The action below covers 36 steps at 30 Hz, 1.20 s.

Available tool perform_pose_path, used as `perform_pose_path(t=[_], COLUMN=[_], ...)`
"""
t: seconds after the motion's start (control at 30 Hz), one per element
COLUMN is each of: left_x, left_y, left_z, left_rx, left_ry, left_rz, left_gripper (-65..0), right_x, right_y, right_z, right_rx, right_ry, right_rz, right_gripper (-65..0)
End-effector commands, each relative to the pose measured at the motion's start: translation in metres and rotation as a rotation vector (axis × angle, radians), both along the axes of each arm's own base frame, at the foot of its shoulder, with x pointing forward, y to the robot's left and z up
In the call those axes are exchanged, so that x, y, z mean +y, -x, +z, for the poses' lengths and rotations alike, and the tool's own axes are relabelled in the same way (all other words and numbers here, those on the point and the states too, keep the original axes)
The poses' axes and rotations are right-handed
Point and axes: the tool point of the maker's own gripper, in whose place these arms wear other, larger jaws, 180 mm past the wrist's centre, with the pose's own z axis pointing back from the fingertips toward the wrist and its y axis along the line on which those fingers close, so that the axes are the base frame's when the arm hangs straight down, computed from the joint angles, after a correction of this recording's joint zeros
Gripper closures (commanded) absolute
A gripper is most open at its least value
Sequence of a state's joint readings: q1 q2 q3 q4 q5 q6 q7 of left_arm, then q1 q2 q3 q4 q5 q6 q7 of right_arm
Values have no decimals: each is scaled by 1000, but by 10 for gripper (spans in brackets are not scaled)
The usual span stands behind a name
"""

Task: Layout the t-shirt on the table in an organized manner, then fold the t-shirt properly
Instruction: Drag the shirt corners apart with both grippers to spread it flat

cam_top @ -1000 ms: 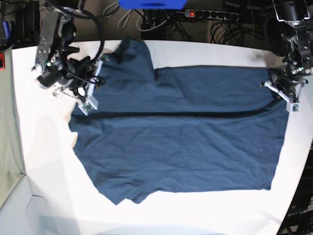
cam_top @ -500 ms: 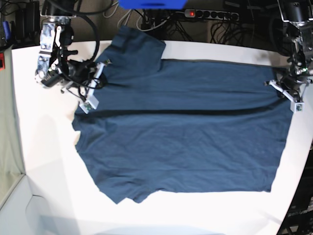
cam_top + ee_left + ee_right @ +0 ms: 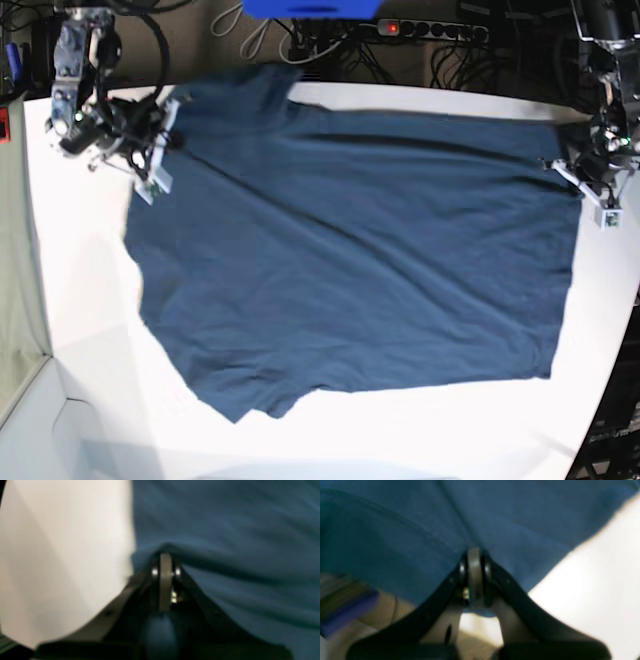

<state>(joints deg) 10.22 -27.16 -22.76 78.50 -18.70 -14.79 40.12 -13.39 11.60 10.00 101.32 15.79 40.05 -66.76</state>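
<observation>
Navy t-shirt [image 3: 350, 260] pinched by both hands

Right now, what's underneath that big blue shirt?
The t-shirt lies spread over the white table, which shows bare all around it. Whatever else might sit beneath the cloth is covered, though no lumps show.
</observation>
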Motion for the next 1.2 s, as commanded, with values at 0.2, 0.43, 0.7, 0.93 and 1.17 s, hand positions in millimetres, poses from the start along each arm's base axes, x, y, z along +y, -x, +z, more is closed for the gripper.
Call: perform_pose_path(t=[0.2, 0.43, 0.7, 0.93, 1.17], left_x=[-5, -6, 0, 13, 16], left_y=[-14, -11, 5, 1, -2], left_z=[33, 30, 2, -18, -13], left_rx=[-85, -51, 16, 11, -5], left_ry=[-43, -40, -7, 22, 14], left_rz=[-53, -50, -3, 55, 56], left_gripper=[-2, -2, -2, -2, -2], right_x=[6, 8, 11, 11, 8], right_y=[11, 3, -1, -9, -5], right_z=[16, 27, 33, 37, 24], right_rx=[-40, -80, -104, -122, -82], right_ry=[10, 13, 15, 16, 6], right_rz=[29, 28, 39, 38, 27], right_gripper=[0, 0, 0, 0, 0])
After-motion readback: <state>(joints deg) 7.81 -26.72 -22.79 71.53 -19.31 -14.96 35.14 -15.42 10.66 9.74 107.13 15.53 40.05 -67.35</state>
